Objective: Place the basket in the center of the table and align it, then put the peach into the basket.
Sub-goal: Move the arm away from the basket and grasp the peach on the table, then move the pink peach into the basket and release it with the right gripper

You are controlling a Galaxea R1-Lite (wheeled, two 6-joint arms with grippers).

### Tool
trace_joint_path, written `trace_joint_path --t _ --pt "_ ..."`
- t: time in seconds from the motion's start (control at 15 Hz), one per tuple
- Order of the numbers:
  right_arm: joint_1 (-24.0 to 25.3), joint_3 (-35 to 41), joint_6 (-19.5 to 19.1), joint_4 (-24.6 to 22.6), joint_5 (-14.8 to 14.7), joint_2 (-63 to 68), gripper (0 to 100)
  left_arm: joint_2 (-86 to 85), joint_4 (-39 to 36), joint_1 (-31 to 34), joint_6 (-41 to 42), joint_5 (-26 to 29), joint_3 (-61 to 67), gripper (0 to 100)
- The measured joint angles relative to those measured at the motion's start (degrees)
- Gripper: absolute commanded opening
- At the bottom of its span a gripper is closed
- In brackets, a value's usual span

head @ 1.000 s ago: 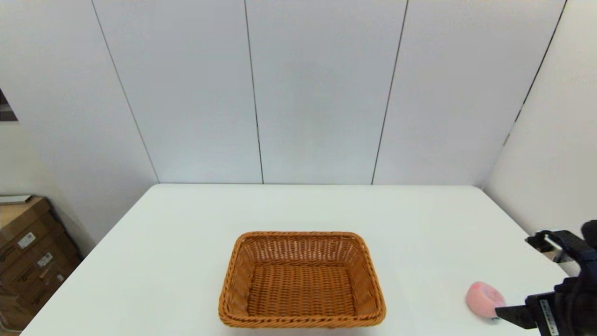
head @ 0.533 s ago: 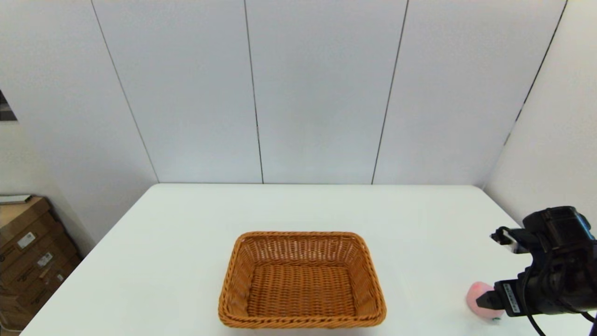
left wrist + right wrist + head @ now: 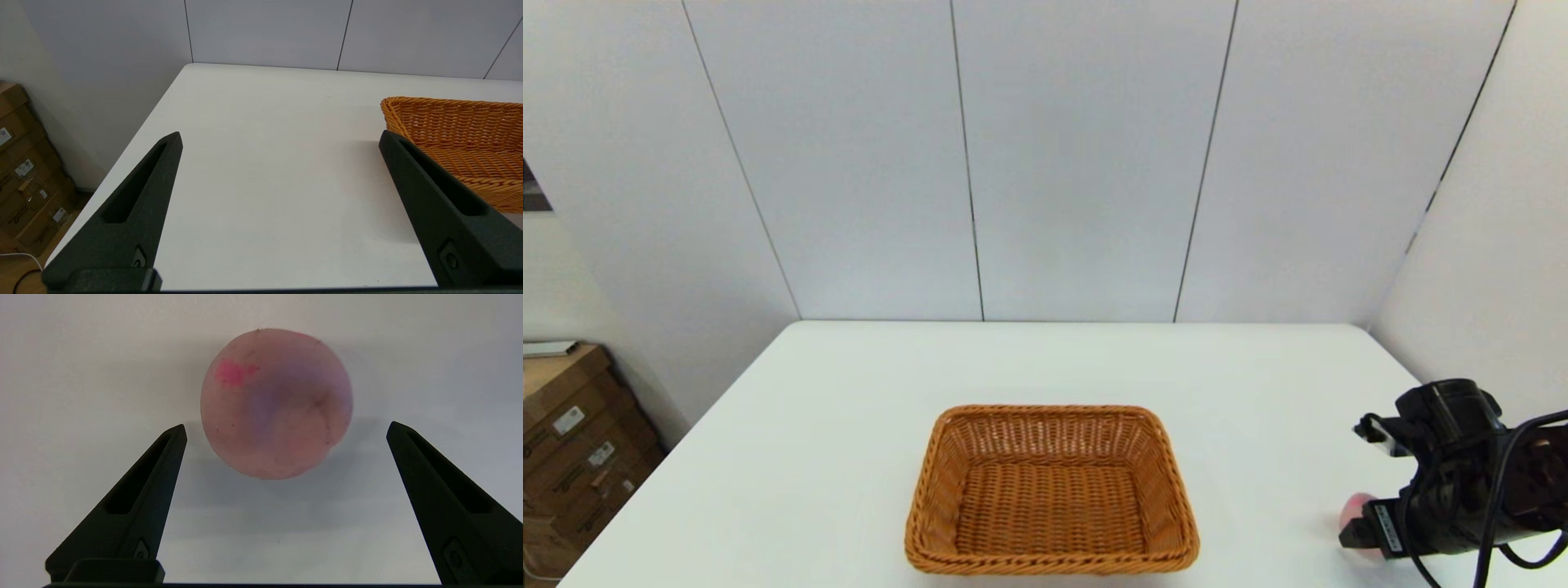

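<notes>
Cardboard boxes (image 3: 572, 441) are stacked on the floor off the bench's (image 3: 849, 425) left edge. The left pincer (image 3: 280, 141) hangs over the bare white bench left of the basket (image 3: 1051, 490), its two black fingers (image 3: 135, 208) spread wide apart with nothing between them; the basket's near left corner shows just beside one finger in the left wrist view. The basket itself, orange-brown wicker with a braided rim, sits upright near the bench's front edge, about midway across, and nothing lies inside it. Well to the right of the basket, the peach (image 3: 1354, 510) rests on the bench near the front right corner, mostly hidden in the head view by the right arm. The right pincer (image 3: 286, 428) is directly above the peach (image 3: 277, 403), fingers (image 3: 441, 498) wide apart, straddling it on either side without touching it.
</notes>
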State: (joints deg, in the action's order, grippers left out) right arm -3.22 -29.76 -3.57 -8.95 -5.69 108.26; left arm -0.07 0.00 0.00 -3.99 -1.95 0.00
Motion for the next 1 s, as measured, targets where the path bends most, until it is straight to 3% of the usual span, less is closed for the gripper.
trace_joint_path --t 0.53,0.67,1.0 --pt "0.13 0.68 0.24 -1.66 0.1 0.74 0 0.0 0.02 0.0 -0.04 0.05 0.0 100" --pt "0.13 0.68 1.82 -1.72 0.29 -0.22 0 0.0 0.0 0.0 -0.17 0.02 0.0 100" --pt "0.79 0.77 6.55 -3.86 5.23 -7.72 0 0.0 0.0 0.0 -0.15 0.02 0.0 100"
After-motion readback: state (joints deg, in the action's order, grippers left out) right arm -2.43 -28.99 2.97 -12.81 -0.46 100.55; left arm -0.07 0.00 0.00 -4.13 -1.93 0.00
